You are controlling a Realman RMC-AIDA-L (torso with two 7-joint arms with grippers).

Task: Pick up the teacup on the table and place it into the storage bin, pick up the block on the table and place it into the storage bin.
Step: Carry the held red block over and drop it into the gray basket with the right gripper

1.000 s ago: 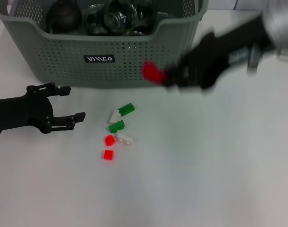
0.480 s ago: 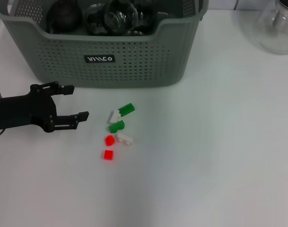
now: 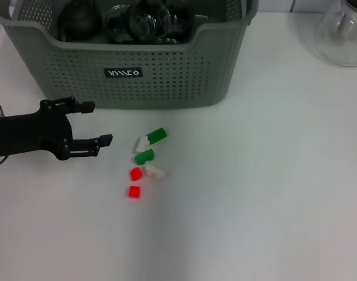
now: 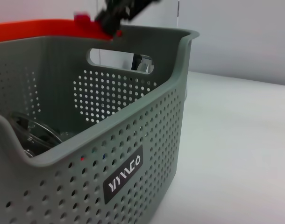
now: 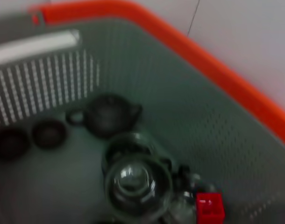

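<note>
The left hand (image 3: 91, 124) has crept slightly toward the blocks since half a second ago; a second ago the right arm was crossing the bin's front with a red block, and it is now gone from the head view. The left hand's fingers are spread and empty, low over the tabletop (image 3: 254, 193). The storage bin (image 3: 167, 76) lies just beyond it, and the loose blocks (image 3: 146, 158) sit a little past its fingertips with open room around. In the left wrist view the right hand (image 4: 115, 14) hovers blurred over the bin's far rim, its grip unreadable. A red block (image 5: 210, 208) shows above the glassware in the bin.
</note>
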